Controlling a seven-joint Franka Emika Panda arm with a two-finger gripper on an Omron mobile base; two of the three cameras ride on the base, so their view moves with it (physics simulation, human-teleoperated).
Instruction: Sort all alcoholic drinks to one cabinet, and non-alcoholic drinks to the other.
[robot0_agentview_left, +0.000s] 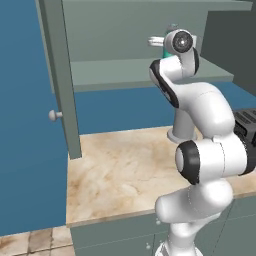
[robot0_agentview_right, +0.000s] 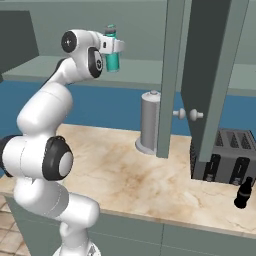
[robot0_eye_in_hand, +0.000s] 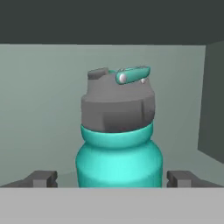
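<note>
Raised high to the cabinet shelf (robot0_agentview_left: 125, 70), with the pincer (robot0_eye_in_hand: 111, 178) spread wide and nothing clasped. Two dark fingertips (robot0_eye_in_hand: 41, 178) standing clear on either side of the flask (robot0_eye_in_hand: 118, 162), a gap visible between each tip and the teal wall (no contact in the hand view). Upright on the shelf inside the open cabinet, teal body below, grey cap (robot0_eye_in_hand: 117, 107) above with a small teal latch across the top. Seen from the right base view as a teal cylinder (robot0_agentview_right: 113, 61) just beyond the white hand, in front of the grey-green back wall of the cabinet.

Down on the marbled worktop (robot0_agentview_right: 125, 175): a small black bottle (robot0_agentview_right: 243, 193) near the front right edge, just in front of a toaster (robot0_agentview_right: 227, 157), well apart from the flask. A tall grey canister on a round foot (robot0_agentview_right: 148, 122) standing further back, beside the edge of an open cabinet door (robot0_agentview_right: 172, 75). Two round knobs (robot0_agentview_right: 182, 114) side by side on the door edges (facing each other, whether touching cannot be told). In the left base view, another open door (robot0_agentview_left: 62, 75) with a pale knob (robot0_agentview_left: 54, 115) at the left end of the worktop.
</note>
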